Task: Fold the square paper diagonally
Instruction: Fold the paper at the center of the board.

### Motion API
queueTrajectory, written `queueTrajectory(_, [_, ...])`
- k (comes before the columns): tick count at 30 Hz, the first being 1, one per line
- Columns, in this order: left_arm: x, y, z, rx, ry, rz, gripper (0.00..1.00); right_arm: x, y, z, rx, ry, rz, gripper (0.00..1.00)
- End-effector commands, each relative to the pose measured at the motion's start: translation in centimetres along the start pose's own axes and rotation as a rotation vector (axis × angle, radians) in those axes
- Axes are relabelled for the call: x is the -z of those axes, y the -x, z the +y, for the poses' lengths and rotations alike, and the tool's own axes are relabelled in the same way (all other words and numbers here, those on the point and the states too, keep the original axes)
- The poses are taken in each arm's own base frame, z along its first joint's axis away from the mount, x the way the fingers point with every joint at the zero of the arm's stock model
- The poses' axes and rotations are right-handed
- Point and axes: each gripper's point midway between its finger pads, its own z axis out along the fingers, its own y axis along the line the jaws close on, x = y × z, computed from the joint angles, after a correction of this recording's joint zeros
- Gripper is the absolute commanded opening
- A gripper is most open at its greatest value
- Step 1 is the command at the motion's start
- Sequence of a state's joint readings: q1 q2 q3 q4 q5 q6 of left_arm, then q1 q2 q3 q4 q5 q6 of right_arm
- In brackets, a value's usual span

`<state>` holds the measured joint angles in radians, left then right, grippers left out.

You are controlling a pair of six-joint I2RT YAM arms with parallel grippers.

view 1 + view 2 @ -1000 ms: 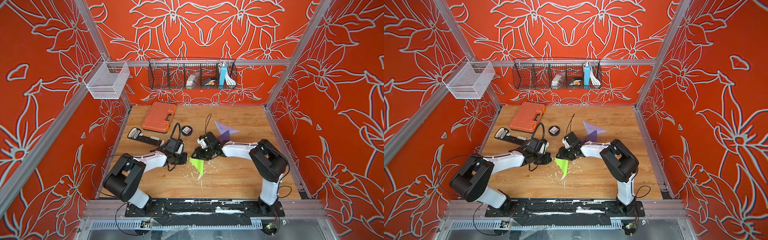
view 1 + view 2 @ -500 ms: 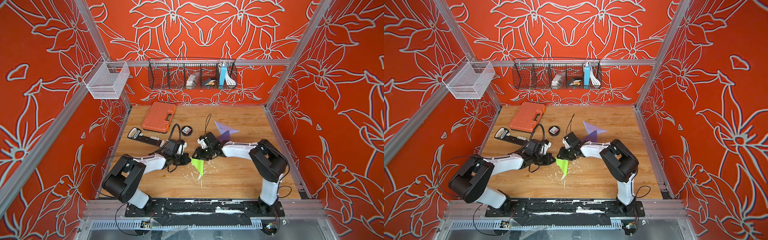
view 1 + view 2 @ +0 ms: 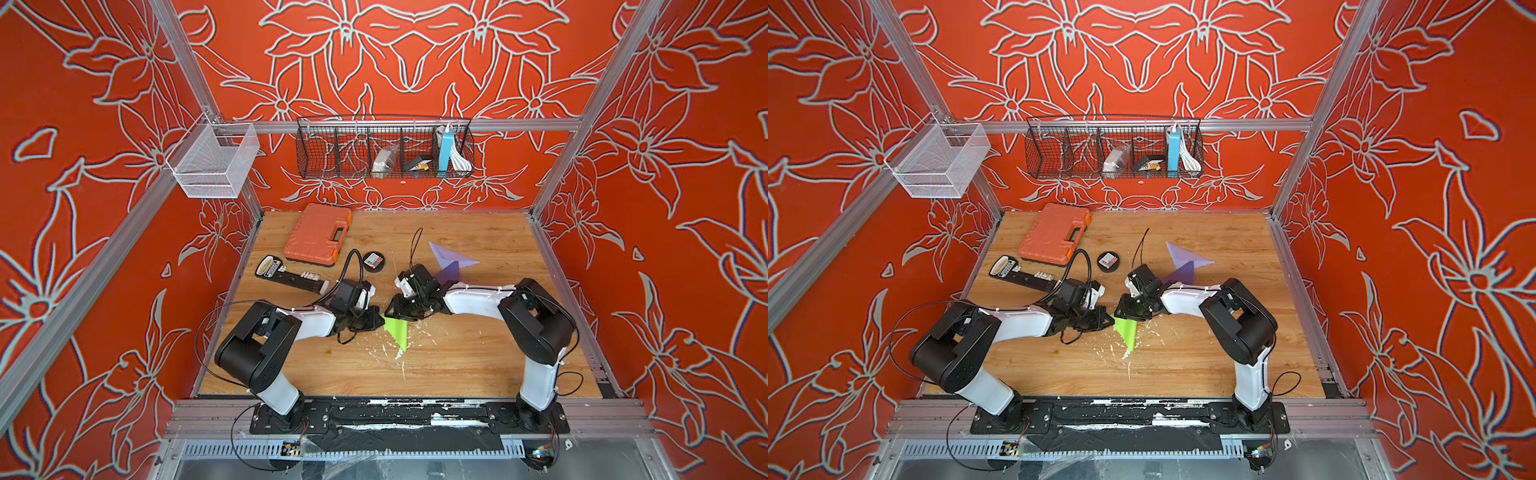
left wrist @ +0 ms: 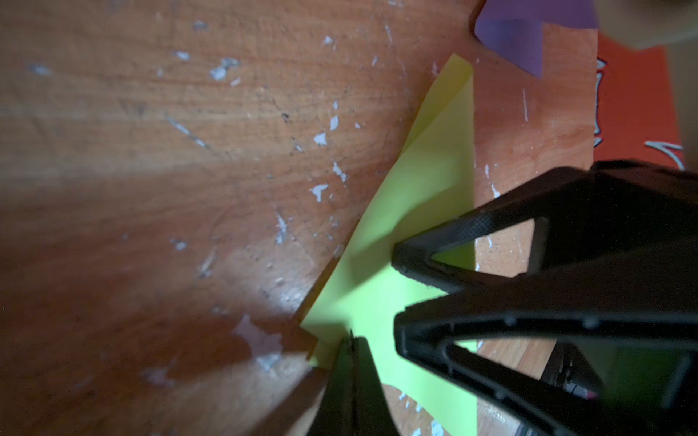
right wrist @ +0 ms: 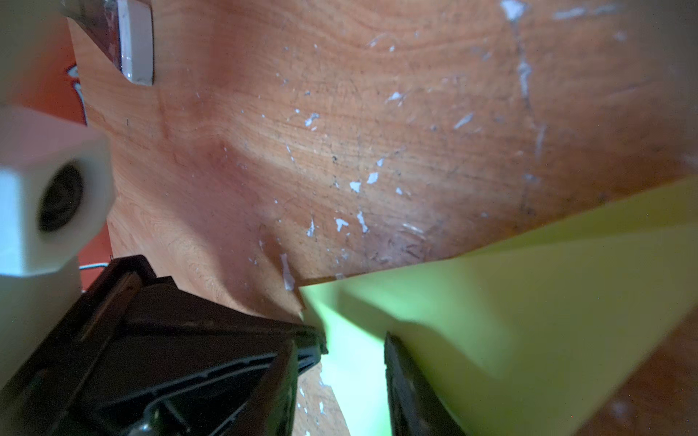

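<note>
Both top views look steeply down from high at the front onto the whole wooden table [image 3: 457, 365]. The blurry wrist views seem to skim it closely, sharing the green paper [image 4: 423, 181].

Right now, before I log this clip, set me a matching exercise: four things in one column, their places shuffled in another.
Things:
1 green paper
2 purple paper
3 orange case
4 blue box

Places:
A in the wire basket on the back wall
B far left part of the table
C at the tips of the left gripper and the right gripper
D just beyond the right arm

Pairs: 1-C, 2-D, 3-B, 4-A
</note>
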<state>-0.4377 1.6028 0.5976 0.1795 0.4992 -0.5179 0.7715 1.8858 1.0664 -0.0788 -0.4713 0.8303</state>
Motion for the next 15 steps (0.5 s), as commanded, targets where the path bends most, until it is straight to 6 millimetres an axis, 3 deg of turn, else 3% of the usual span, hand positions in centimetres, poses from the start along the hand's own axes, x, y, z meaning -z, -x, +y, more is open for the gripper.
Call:
queueTrajectory(1, [0.0, 0.9, -0.7, -0.005, -0.033, -0.020, 0.06, -1.2, -2.6, -3.5, -0.050, -0.121, 0.081, 0.41])
queueTrajectory(7, [1.0, 1.1, -1.5, -0.021, -0.047, -0.049, 0.06, -1.0, -2.7, -3.5, -0.050, -0.125, 0.081, 0.41])
queueTrajectory(15, [-0.1, 1.1, -1.1, 0.003, -0.045, -0.017, 0.06, -1.2, -2.6, -3.3, -0.056, -0.116, 0.079, 0.41])
